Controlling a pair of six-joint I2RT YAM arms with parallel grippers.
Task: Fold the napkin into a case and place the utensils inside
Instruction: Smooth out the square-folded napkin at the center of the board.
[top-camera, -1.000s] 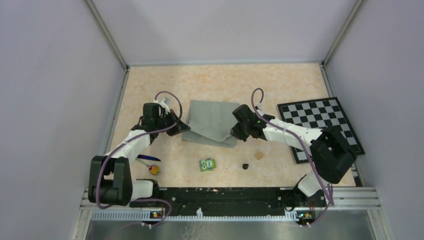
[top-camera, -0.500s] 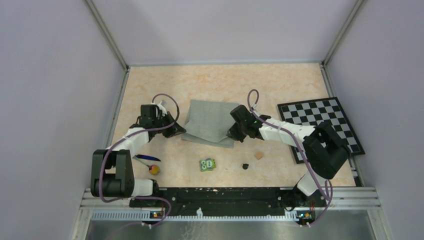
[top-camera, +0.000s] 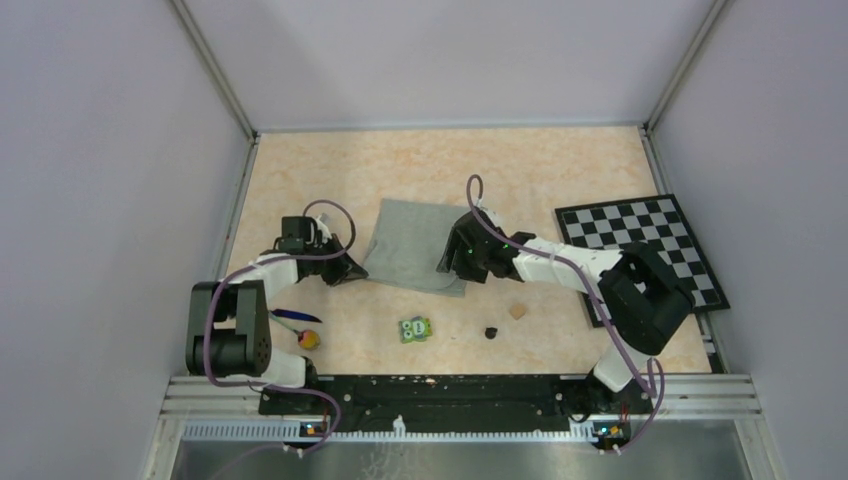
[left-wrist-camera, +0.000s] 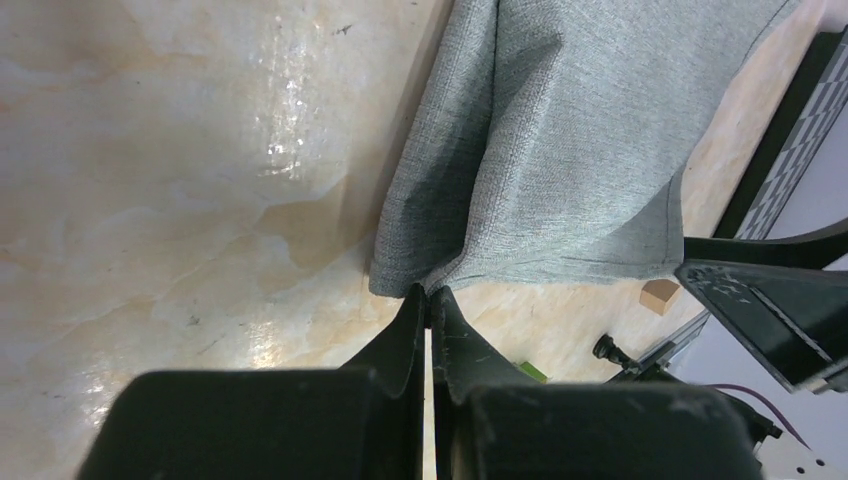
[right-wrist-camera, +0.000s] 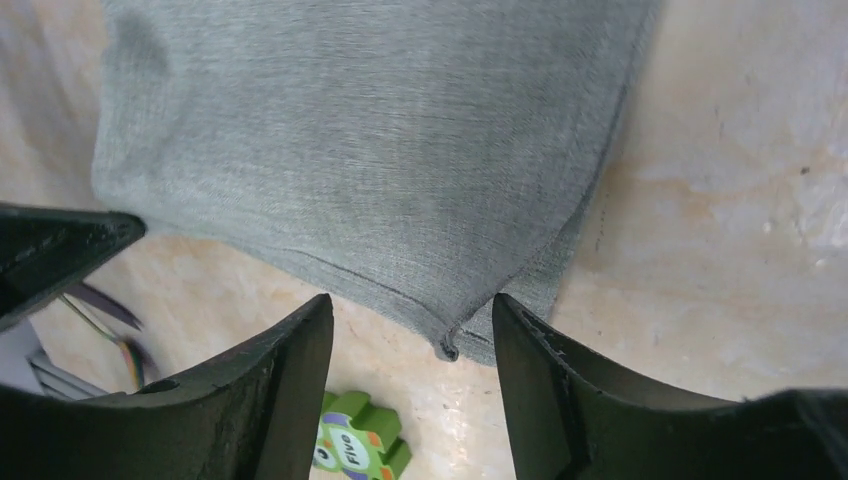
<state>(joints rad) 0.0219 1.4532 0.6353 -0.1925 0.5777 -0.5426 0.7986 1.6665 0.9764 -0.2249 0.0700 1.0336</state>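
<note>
Napkin (top-camera: 415, 243): grey cloth, judged soft, light and limp. It lies folded on the counter (top-camera: 450, 160) and is best taken at a corner or hem. Left gripper (left-wrist-camera: 428, 298) pinches the near-left corner; right gripper (right-wrist-camera: 410, 305) is spread wide astride the near-right corner, holding nothing.

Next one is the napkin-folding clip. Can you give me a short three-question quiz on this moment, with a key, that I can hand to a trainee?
1. True or false: the right gripper is clamped shut on the napkin.
2. Where do the utensils lie? A: inside the napkin. B: in the right gripper. C: on the table, to the left of the napkin and nearer the arm bases.
3. Fill in: the left gripper is shut on the napkin's near-left ____.
Key: 1 false, its jaws stand open on either side of the near-right corner. 2 C. 3 corner.
</note>
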